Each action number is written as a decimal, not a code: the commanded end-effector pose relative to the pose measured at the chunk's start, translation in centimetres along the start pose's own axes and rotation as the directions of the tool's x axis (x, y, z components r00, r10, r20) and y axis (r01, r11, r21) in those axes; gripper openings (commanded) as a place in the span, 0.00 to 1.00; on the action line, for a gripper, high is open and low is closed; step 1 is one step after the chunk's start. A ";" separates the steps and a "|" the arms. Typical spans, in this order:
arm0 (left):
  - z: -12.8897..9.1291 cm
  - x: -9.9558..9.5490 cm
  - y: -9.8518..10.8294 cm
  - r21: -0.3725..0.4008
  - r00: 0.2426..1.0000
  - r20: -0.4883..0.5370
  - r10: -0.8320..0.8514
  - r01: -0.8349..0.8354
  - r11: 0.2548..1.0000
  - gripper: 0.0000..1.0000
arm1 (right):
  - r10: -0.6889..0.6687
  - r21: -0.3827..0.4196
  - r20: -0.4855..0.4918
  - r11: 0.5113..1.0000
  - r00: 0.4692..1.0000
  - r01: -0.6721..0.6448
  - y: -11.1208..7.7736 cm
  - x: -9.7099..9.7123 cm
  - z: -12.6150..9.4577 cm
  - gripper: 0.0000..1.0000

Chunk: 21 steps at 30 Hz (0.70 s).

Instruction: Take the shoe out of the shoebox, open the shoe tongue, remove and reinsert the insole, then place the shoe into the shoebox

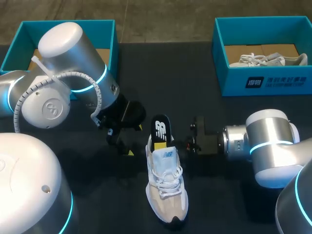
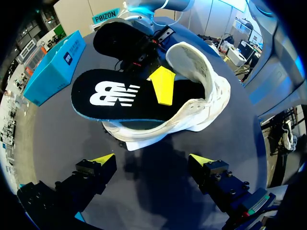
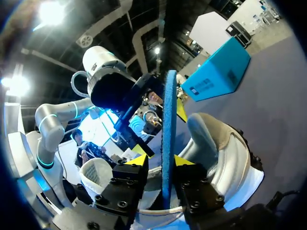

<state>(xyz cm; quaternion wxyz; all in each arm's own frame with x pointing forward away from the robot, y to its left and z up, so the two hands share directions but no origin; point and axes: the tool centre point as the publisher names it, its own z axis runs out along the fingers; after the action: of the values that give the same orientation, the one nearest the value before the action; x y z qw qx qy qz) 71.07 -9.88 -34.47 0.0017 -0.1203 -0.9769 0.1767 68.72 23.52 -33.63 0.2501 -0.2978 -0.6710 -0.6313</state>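
Note:
A white and beige sneaker [image 1: 165, 190] lies on the dark table, toe towards me. Its black insole [image 1: 161, 130] with a white logo sticks out over the heel collar, the front part inside the shoe. In the right wrist view the insole's blue edge [image 3: 168, 124] stands between the fingers of my right gripper [image 3: 160, 160], with a gap on one side, so it is open. One of its yellow fingertips [image 2: 163, 86] rests over the insole [image 2: 115, 93]. My left gripper [image 2: 152, 160] is open and empty, just short of the shoe's heel [image 2: 201, 96]; it shows in the head view [image 1: 124, 144] too.
A teal shoebox [image 1: 105, 29] stands at the back left behind my left arm. Another teal shoebox [image 1: 263, 83] at the back right holds a second pale shoe [image 1: 265, 59]. My right arm's wrist [image 1: 234, 141] lies low, right of the sneaker.

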 end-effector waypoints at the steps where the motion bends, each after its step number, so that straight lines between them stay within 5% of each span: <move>1: 0.1 0.1 0.0 0.000 1.000 0.003 0.000 0.000 1.000 1.00 | -0.016 0.011 0.006 1.000 1.000 0.016 1.0 0.3 0.0 0.37; 7: 0.1 0.1 0.0 0.000 1.000 0.003 0.000 0.000 1.000 1.00 | -0.047 -0.003 0.012 0.999 0.999 0.047 2.3 0.5 -0.3 0.30; 10: 0.1 0.1 0.0 0.000 1.000 0.003 0.000 0.000 1.000 1.00 | -0.054 -0.011 0.013 0.998 0.998 0.054 2.8 0.5 -0.5 0.18; 12: 0.1 0.1 0.0 0.000 1.000 0.003 0.000 0.000 1.000 1.00 | -0.055 -0.016 0.014 0.998 0.998 0.055 2.9 0.4 -0.4 0.00; 21: 0.1 0.1 0.0 0.000 1.000 0.003 0.000 0.000 1.000 1.00 | -0.007 -0.005 0.014 1.000 1.000 0.007 2.1 -0.6 -0.2 0.00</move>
<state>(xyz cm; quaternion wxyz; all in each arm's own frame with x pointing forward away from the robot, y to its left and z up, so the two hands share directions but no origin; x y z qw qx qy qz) 71.07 -9.88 -34.47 0.0017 -0.1203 -0.9769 0.1767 70.64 23.13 -32.10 0.2369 -0.3020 -0.6719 -0.6334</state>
